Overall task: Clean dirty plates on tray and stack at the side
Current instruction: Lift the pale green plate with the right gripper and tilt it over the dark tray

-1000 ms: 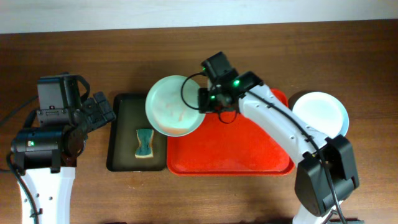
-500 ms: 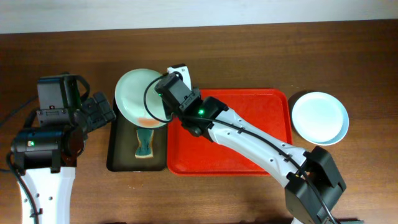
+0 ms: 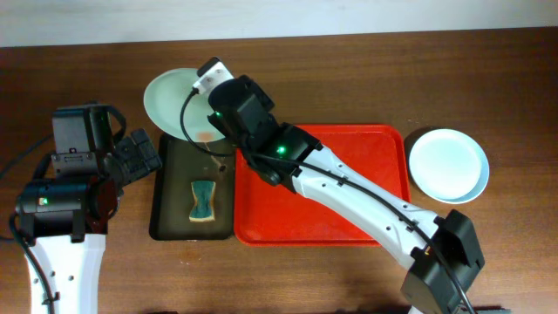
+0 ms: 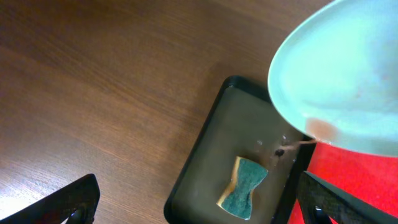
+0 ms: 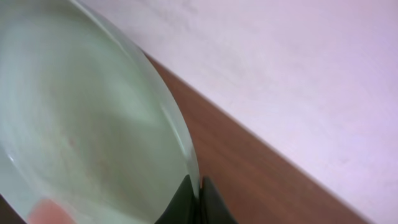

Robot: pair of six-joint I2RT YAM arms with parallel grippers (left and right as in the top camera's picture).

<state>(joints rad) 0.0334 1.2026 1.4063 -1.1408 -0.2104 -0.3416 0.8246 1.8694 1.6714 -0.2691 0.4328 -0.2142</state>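
Note:
A pale mint plate [image 3: 177, 102] with a red smear [image 3: 207, 135] near its rim hangs tilted over the far end of the dark tray [image 3: 168, 222]. My right gripper [image 3: 213, 118] is shut on its rim. In the right wrist view the two fingertips [image 5: 186, 198] pinch the plate [image 5: 81, 124] edge. The left wrist view shows the plate [image 4: 348, 68] and smear [image 4: 320, 129] at upper right. The red tray [image 3: 349, 209] has nothing lying in it. My left gripper [image 3: 139, 157] stands open left of the dark tray, nothing between its fingers [image 4: 68, 202].
A green sponge [image 3: 203, 201] lies in the dark tray, also seen from the left wrist as the sponge [image 4: 244, 186]. A pale blue plate [image 3: 449, 164] rests on the table right of the red tray. A wall [image 5: 280, 62] runs behind the table.
My right arm has carried the plate leftward, from over the red tray's left edge to above the dark tray's far end. The left arm has not moved.

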